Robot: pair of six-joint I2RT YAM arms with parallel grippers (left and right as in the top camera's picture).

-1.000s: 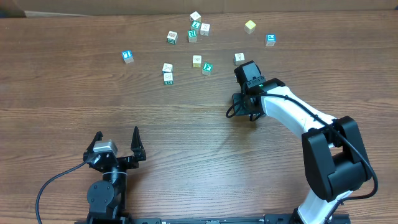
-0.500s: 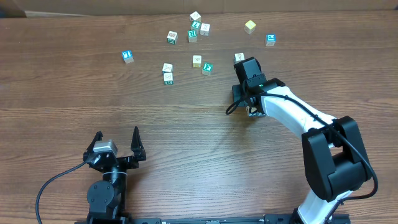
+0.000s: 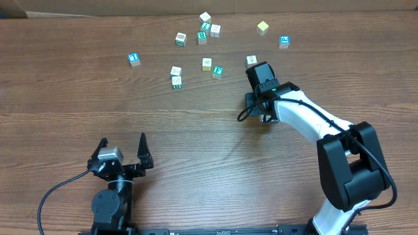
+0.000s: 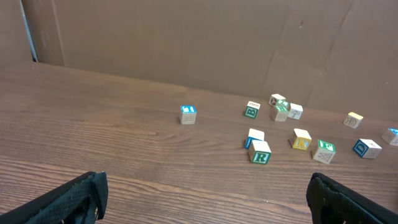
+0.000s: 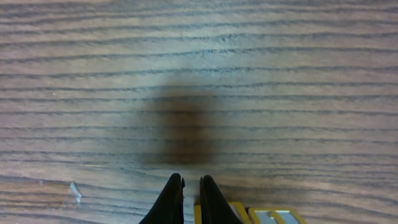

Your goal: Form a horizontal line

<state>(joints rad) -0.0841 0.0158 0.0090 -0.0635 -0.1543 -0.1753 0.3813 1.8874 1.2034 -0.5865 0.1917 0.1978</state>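
A short row of two cubes is showing at the right gripper: the other cubes are lying scattered across the far part of the table. The right gripper is hovering low just beside a yellow-edged cube, jaws nearly together and gripping nothing visible, probably for nudging rather than lifting. The left gripper is sitting at the near edge, jaws wide and empty.

Soft, even light falls from above on the tabletop; the cubes cast faint, short shadows; a blurred dark shadow pools ahead of the right tool; the left tool has dark, out-of-focus fingers.
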